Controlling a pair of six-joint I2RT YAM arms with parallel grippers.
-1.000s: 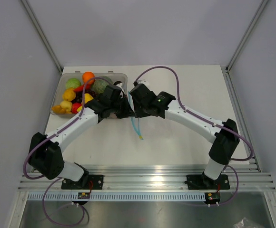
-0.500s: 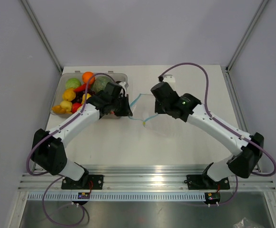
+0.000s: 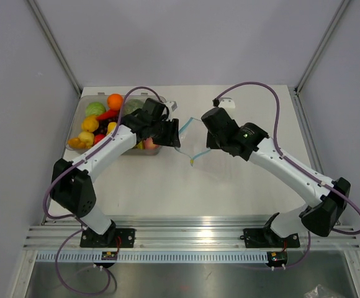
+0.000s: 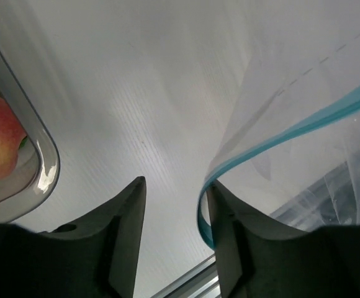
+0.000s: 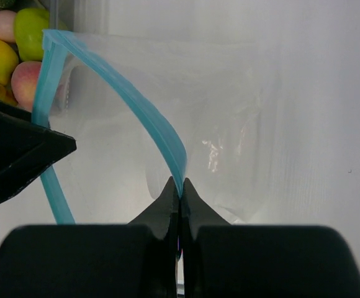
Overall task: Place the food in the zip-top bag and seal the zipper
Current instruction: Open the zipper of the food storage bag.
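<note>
Overhead, we saw the zip-top bag [image 3: 191, 135] as a thin, clear, crinkled sheet spanning mid-frame between the two arms. Its teal zipper [image 5: 136, 105] arched along the mouth. The right gripper [image 5: 179, 184] was pinched tight on that zipper at lower centre of its wrist view. The left gripper [image 4: 174, 186] stood with jaws apart, the strip lying against the inner face of one finger only, with table showing through the gap. The food [image 5: 28, 34] lay in a clear tray [image 4: 46, 161] at upper left, just beside the bag.
</note>
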